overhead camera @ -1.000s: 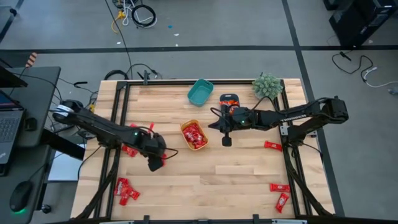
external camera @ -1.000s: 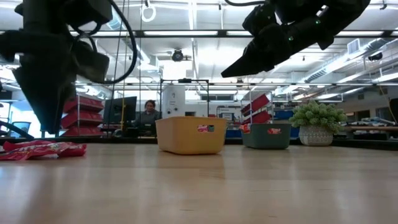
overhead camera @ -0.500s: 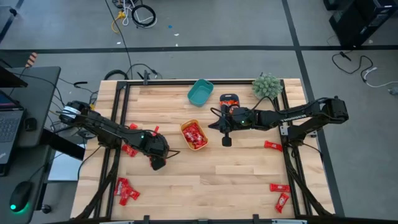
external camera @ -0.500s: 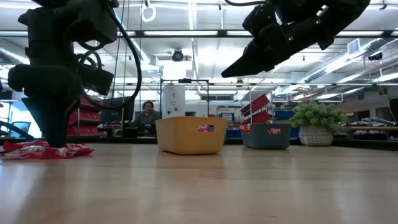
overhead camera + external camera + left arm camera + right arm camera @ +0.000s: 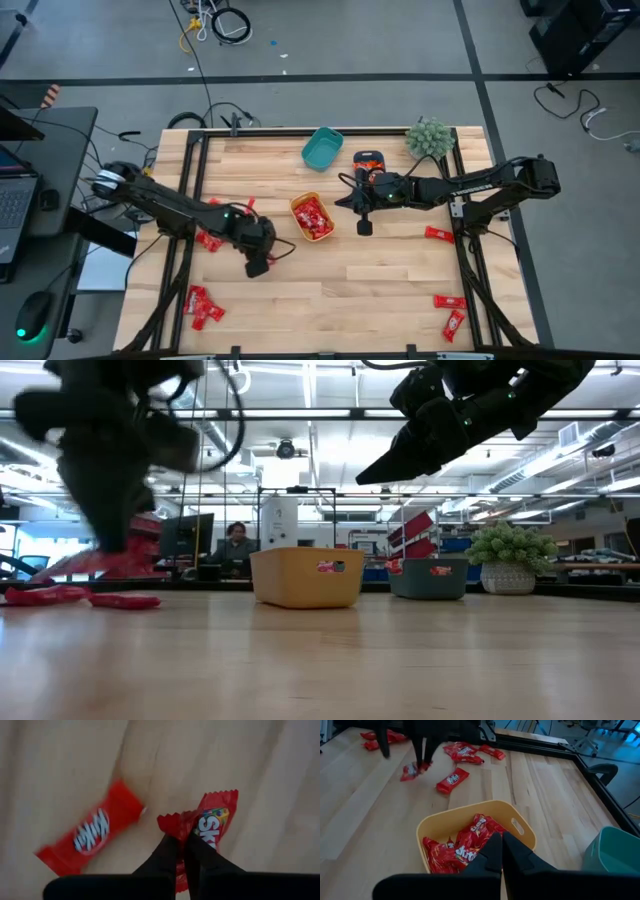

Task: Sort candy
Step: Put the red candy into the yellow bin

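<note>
My left gripper (image 5: 258, 268) hangs over the table's left half, shut on one red candy (image 5: 212, 817) with white letters. That candy also shows as a red blur (image 5: 110, 563) above the tabletop. A second red candy (image 5: 87, 837) lies flat on the wood just beside it. The yellow bin (image 5: 312, 217) at mid-table holds several red candies. The teal bin (image 5: 321, 147) stands at the far edge. My right gripper (image 5: 364, 227) is shut on nothing and hovers just right of the yellow bin. My left gripper pinches the red candy between its two fingers near one crimped end (image 5: 192, 827). The fingers come from above, pointing steeply down. The candy hangs tilted below the fingertips (image 5: 412, 770), lifted clear of the table.
Loose red candies lie at the left edge (image 5: 208, 241), the near left (image 5: 200, 305), the right edge (image 5: 438, 234) and the near right (image 5: 452, 312). A green plant (image 5: 430, 137) and a dark bin holding orange candy (image 5: 369, 160) stand toward the far edge. Bare wood lies along the near middle.
My left gripper has dropped onto a red candy on the table, taken hold of it and risen again, drifting slightly toward the yellow bin. That candy is now lifted clear; the candy beside it has stayed on the wood.
</note>
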